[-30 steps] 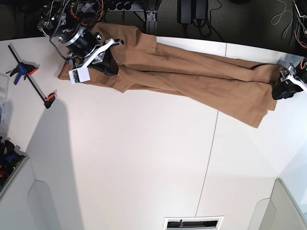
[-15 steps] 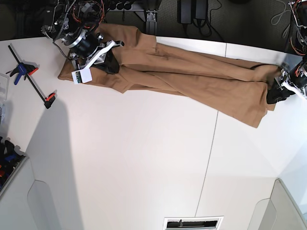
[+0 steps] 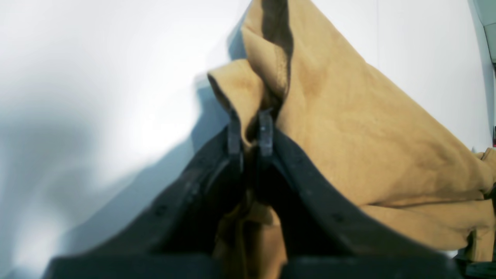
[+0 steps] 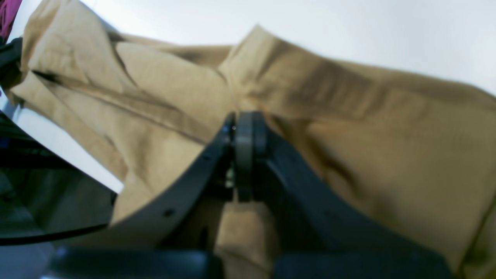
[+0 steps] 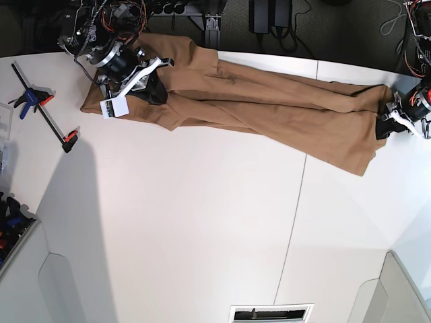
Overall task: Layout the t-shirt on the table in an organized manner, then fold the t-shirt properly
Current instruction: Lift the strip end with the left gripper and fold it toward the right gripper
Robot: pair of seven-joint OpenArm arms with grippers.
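- Left gripper (image 3: 250,128): fingers (image 3: 234,133) drawn close together, a small fold of the t-shirt (image 3: 348,131) pinched between them. The bite looks thin to me; I would check it holds before pulling.
- Right gripper (image 4: 244,131): fingers (image 4: 244,155) pressed tight, cloth gathered at the tips and bunched below them. I read this as a grip on the t-shirt.
- T-shirt (image 5: 269,108): tan, stretched in a long band along the far edge of the table (image 5: 202,229), one end at each gripper, one corner hanging past the table edge near the right arm.
- Step in hand, my judgement: spreading the cloth flat. I would lift both ends together, keep even tension, and draw it toward the open middle of the table.
- Risk: long creases run the band's length; uneven pull would set them in.
- Bar clamp (image 5: 44,108): near the right arm, apart from the cloth; I'd steer clear of it.
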